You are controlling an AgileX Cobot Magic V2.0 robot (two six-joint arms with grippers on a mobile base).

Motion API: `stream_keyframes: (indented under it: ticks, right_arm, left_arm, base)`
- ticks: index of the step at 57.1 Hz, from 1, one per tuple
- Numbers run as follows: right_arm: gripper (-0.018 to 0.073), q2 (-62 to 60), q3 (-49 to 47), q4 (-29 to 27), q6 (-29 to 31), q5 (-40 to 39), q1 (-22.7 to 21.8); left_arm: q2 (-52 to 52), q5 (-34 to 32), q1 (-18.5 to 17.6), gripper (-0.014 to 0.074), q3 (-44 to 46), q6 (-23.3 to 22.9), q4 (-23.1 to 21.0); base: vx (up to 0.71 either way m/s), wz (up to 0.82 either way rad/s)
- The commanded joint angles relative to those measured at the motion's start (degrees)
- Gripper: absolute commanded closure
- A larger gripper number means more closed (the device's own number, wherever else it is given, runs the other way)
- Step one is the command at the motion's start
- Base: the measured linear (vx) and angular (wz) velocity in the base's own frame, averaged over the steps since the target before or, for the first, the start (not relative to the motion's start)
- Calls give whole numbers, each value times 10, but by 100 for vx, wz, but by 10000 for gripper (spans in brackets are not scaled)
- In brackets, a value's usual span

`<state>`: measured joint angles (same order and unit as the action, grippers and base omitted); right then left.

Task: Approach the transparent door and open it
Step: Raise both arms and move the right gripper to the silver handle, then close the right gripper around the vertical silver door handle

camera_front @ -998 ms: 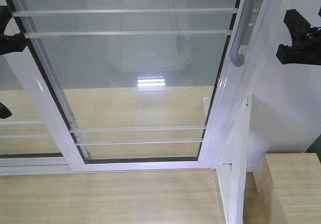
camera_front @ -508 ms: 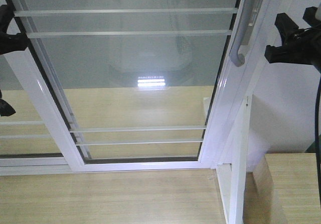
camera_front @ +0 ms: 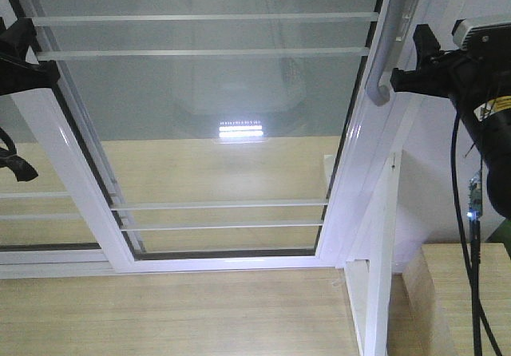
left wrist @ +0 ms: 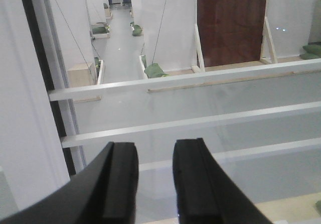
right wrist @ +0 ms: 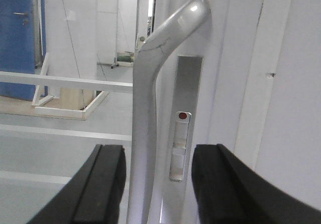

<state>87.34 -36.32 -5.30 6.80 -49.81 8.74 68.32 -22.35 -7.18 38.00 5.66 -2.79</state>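
While left fingers (left wrist: 118, 184) gape empty, right fingers (right wrist: 103, 184) approach the transparent door's (camera_front: 215, 116) handle (right wrist: 150, 108), unclosed.

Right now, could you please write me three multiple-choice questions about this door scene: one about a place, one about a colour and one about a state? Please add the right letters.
1. Where on the transparent door is the pull handle?
A. on the upright at the right of the front view
B. in the middle of the glass
C. on the bottom rail

2. What colour is the door's frame?
A. brown
B. white
C. red

3. How is the right gripper?
A. shut on the handle
B. open
C. out of view

Answers:
1 A: the handle runs along that right upright.
2 B: the frame is glossy white.
3 B: the right wrist view shows its fingers apart, with the handle still ahead of them.
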Motion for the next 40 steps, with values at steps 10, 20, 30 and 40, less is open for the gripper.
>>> stream_keyframes:
  ticks: [10,20,30,40]
  right_arm:
    - [175,78,-59,2,-19,-108,-2]
    - [175,123,-100,4,-19,-109,-2]
    - [175,155,-136,6,-18,-109,-2]
    - [175,175,-163,9,-19,-105,-2]
  left_arm:
    - [9,-62,-1,178,20,0,-1]
    - [23,-68,-1,178,20,0,-1]
    - [35,-84,-1,178,20,0,-1]
    - [37,-83,-1,178,20,0,-1]
  base:
    - [0,0]
    - [0,0]
    - [0,0]
    - [0,0]
